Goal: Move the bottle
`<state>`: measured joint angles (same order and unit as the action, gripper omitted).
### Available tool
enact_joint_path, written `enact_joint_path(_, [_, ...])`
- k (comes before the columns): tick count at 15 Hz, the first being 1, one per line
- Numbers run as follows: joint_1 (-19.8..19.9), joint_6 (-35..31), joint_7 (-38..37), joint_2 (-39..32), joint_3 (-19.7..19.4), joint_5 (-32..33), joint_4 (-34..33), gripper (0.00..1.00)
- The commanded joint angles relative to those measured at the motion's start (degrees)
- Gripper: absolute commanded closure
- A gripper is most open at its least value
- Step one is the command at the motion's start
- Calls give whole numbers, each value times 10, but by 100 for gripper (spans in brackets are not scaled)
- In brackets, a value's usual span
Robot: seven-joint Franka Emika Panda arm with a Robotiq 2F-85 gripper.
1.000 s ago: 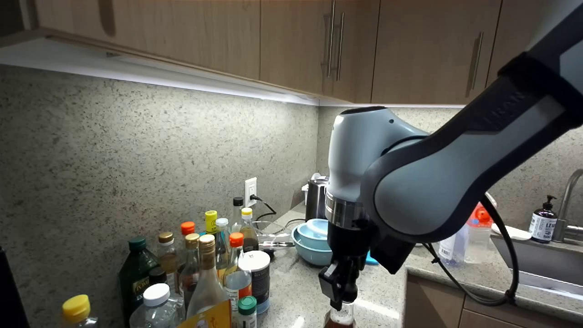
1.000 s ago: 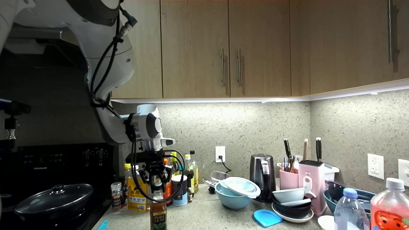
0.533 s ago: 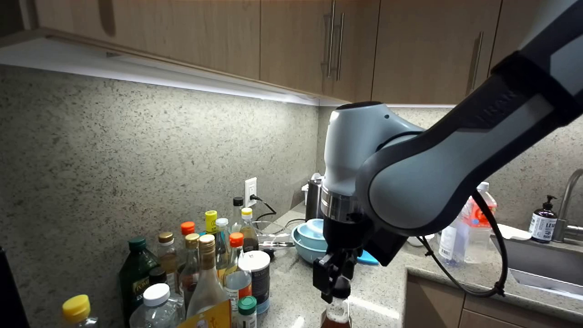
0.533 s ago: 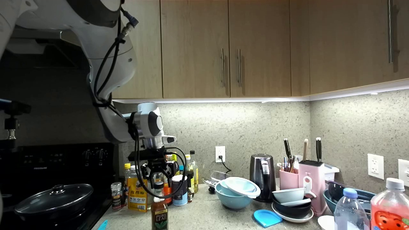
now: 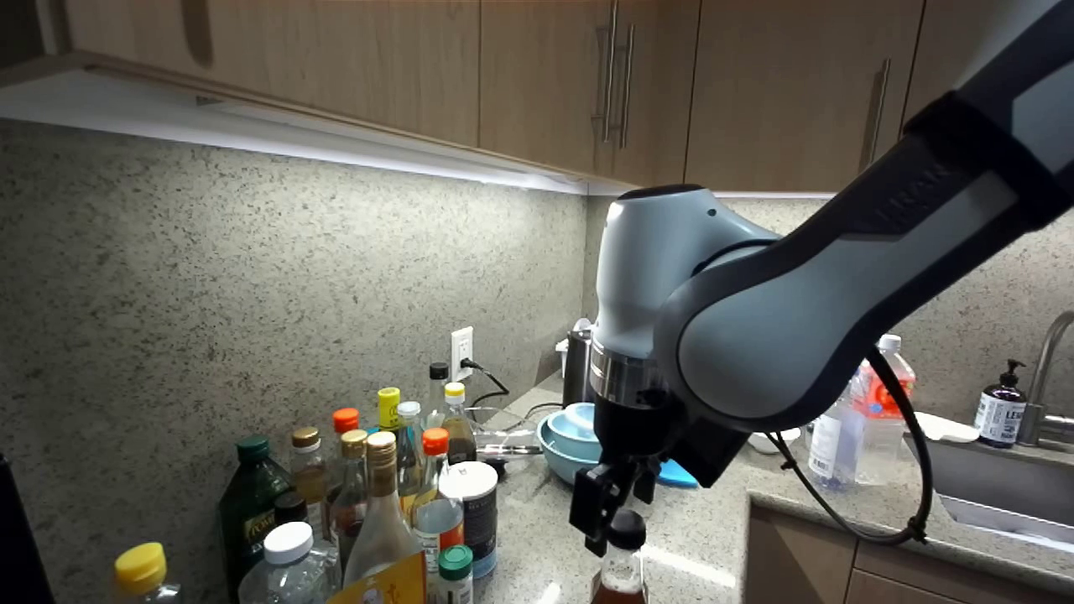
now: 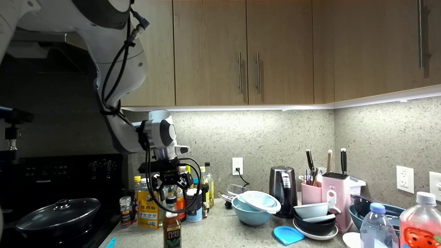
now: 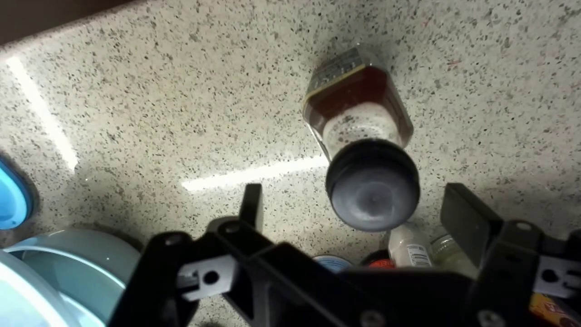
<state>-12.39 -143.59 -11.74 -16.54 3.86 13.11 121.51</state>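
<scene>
The bottle with brown liquid, a black cap and a Pure Leaf label is at the front of the counter; its base is cut off in both exterior views. From above, in the wrist view, the bottle looks upright on the speckled counter. My gripper is open, its two fingers standing wide on either side of the cap, with a gap at each side. In an exterior view the open gripper hangs over the bottle's top, just about cap height.
Several condiment bottles crowd along the wall, with a white-lidded canister among them. Blue stacked bowls, a kettle and a blue scoop are farther along. The stove holds a lidded pan.
The fingers, earlier closed around the bottle's top, have spread apart and let go. The gripper and bottle shifted slightly sideways together in the first half second; the cap now shows uncovered.
</scene>
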Motion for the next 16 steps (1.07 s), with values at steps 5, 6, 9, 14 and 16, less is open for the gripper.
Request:
enact_joint_path(5, [-16, -4, -36, -2, -10, 30, -9, 0])
enact_joint_path(6, [-4, 1, -6, 0, 0, 9, -6, 0])
enact_joint_path(9, [-6, 1, -13, 0, -1, 15, -9, 0])
enact_joint_path(14, [-6, 1, -13, 0, -2, 16, -9, 0])
enact_joint_path(16, [-6, 1, -13, 0, -2, 16, -9, 0])
